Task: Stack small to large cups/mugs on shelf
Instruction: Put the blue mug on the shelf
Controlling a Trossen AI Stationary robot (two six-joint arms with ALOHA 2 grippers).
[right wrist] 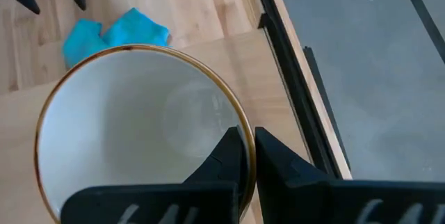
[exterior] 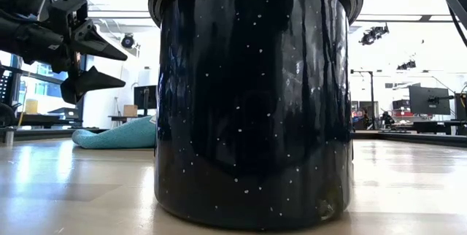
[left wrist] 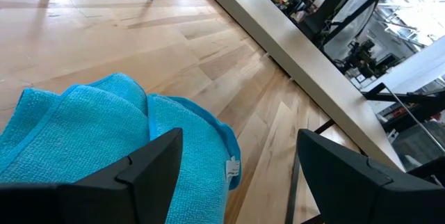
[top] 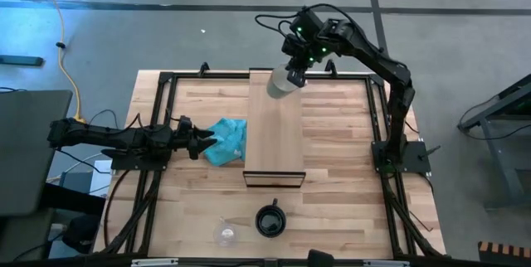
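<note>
Your right pincer is clamped on the rim of the white mug, holding it over the far end of the shelf. Lower it straight, keep it upright and let the base seat flat before releasing. The left pincer waits, jaws wide, at the teal cloth; the black mug and glass cup sit at the table's near edge.

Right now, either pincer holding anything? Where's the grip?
Right pincer is shut on the white mug, pinching its rim, at the far end of the shelf. Left pincer is open, empty, over the blue cloth.

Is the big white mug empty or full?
Empty. The right wrist view looks into the white mug; only its bare white inside shows, with the right gripper pinching its rim.
</note>
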